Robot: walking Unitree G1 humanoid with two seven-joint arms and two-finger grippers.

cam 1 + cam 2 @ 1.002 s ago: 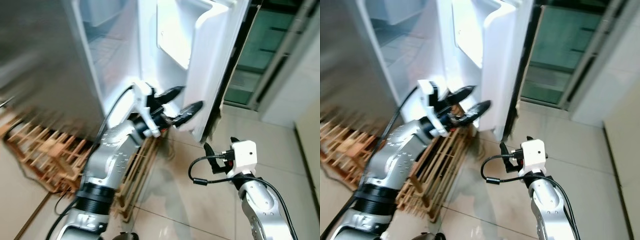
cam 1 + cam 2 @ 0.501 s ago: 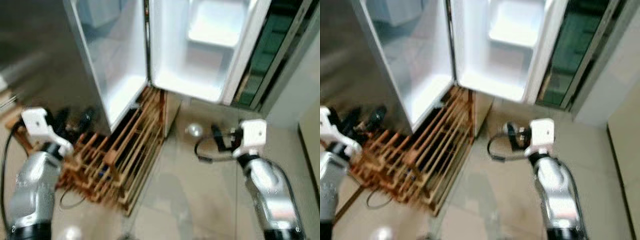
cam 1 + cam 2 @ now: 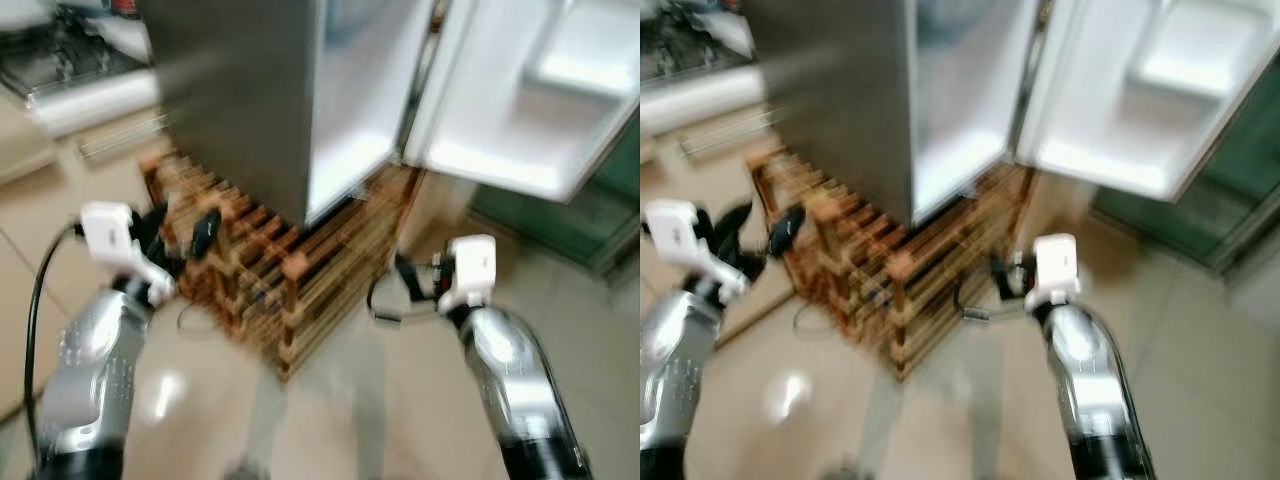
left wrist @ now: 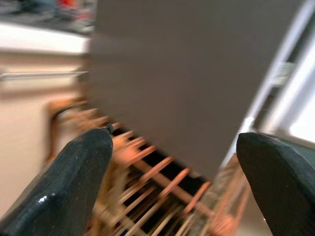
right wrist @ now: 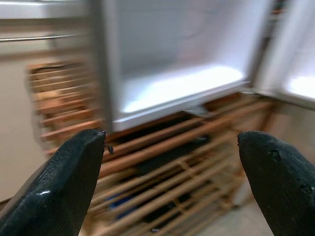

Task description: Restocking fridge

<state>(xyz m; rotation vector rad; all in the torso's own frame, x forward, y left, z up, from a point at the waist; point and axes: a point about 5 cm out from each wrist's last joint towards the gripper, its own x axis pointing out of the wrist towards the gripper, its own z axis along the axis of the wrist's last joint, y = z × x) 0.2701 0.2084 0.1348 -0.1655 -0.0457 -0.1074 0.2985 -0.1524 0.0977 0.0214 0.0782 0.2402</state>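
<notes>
Standing blurred | steel fridge | slatted wooden rack, seemingly

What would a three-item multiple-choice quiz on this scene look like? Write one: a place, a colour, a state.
1. Where is the wooden rack?
A. On the floor under the fridge
B. On a counter
C. In the right hand

2. What colour is the inside of the open fridge door?
A. Black
B. White
C. Red

3. How are the left hand and right hand?
A. Both open, empty
B. Both shut
C. Each holding a bottle

Key: 1 A, the rack stands on tiles beneath the fridge; 2 B, the door's liner is white; 3 A, both wrist views show fingers apart around nothing.
</notes>
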